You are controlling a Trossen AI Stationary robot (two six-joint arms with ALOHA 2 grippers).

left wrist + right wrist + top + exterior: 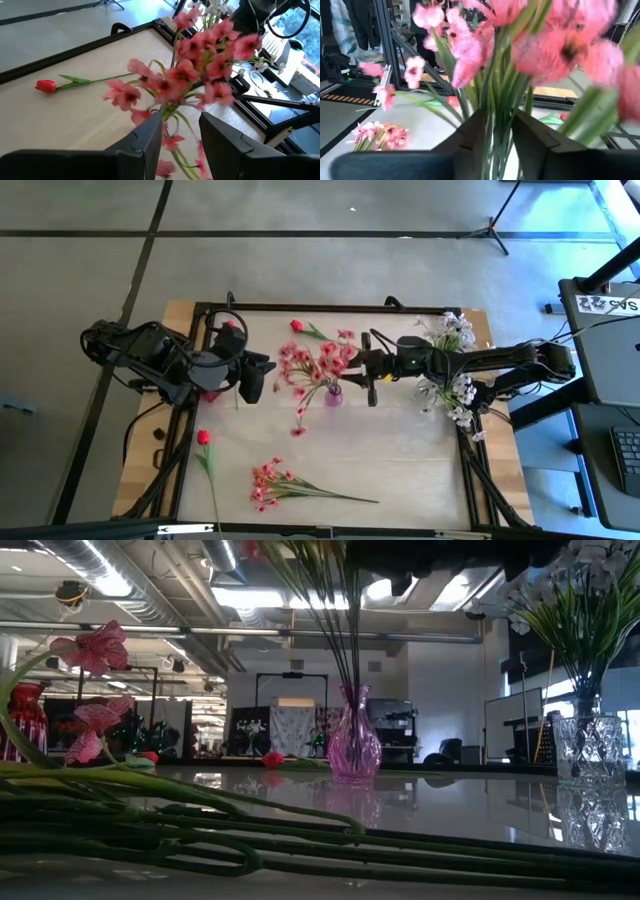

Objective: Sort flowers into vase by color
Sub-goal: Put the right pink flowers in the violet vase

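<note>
A pink glass vase point(333, 395) point(354, 750) stands mid-table with a bunch of pink flowers point(315, 365) point(200, 55) in it. My right gripper point(355, 365) point(498, 132) reaches in level from the right, open, with the bunch's green stems between its fingers. My left gripper point(258, 380) point(180, 135) hovers open just left of the bunch, holding nothing. Another pink spray point(268, 482) lies near the front edge. Red buds lie at the far side point(297, 326) and the near left point(203, 437). My right gripper has the pink flowers' green stems point(496, 117) between its two fingers, below the blossoms. The fingers come level from the table's right and lie across the upright stems. A gap shows beside the stems, and I cannot tell whether the fingers touch them. The stems' lower ends stand in the pink vase.
A clear glass vase point(588, 750) holding white flowers point(450, 330) stands at the table's right, under my right arm. A red vase point(25, 720) stands at the left, by my left arm. The black frame point(320, 308) runs round the table top.
</note>
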